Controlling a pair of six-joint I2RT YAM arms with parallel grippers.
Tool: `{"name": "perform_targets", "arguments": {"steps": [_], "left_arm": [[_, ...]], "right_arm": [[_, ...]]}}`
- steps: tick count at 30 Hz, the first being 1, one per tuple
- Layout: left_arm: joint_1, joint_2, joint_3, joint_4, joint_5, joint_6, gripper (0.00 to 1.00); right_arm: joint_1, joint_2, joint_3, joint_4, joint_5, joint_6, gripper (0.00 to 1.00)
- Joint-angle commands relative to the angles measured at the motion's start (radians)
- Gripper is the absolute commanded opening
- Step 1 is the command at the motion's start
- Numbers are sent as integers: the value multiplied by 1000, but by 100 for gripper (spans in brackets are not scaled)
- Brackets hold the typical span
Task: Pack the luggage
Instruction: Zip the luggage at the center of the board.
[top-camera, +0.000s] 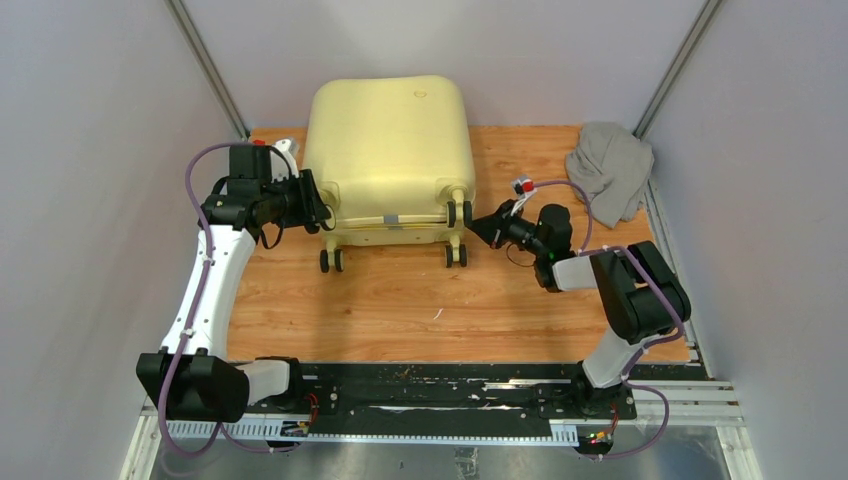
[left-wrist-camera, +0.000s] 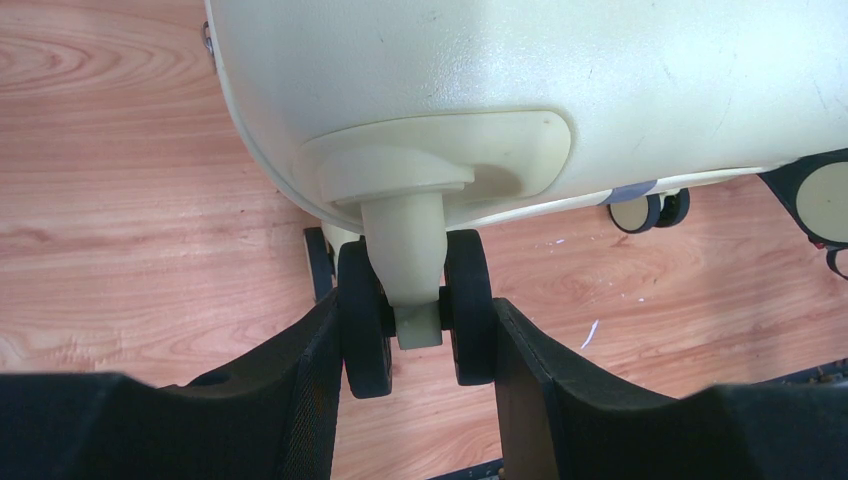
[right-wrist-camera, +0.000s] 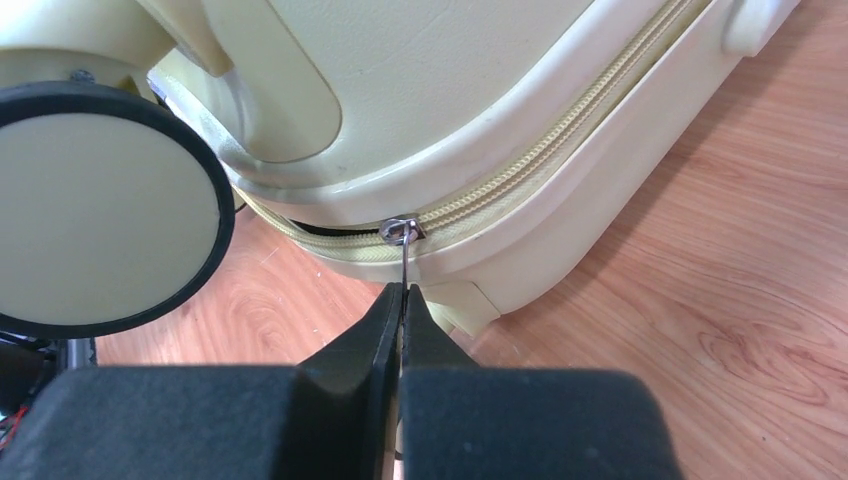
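Crumpled grey cloth at far right corner, wooden tabletop

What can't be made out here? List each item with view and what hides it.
- Contents of the luggage: every view, closed shell hides them.
- Lower end of the zipper pull: right wrist view, pinched inside the right gripper.
- Most of the farther wheel: left wrist view, blocked by the caster held in the left gripper.
- Shape of the grey cloth: top view only, crumpled folds.

A lab test cell: plain grey walls, aluminium framing.
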Motion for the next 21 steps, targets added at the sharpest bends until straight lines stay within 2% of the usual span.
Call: {"name": "perform_targets", "arguments": {"steps": [1, 7, 15, 21], "left_arm": [[-17, -80, 59, 182, 147, 23, 0], [-16, -75, 56, 184, 170, -9, 0], [-20, -101, -21, 188, 224, -58, 0], [-45, -132, -66, 189, 227, -68, 0]], "right_arm": [[44, -73, -23, -37, 72, -94, 0], [166, -150, -45, -160, 200, -223, 0], [407, -207, -72, -180, 501, -365, 0], [561, -197, -39, -191, 640, -457, 0]]}}
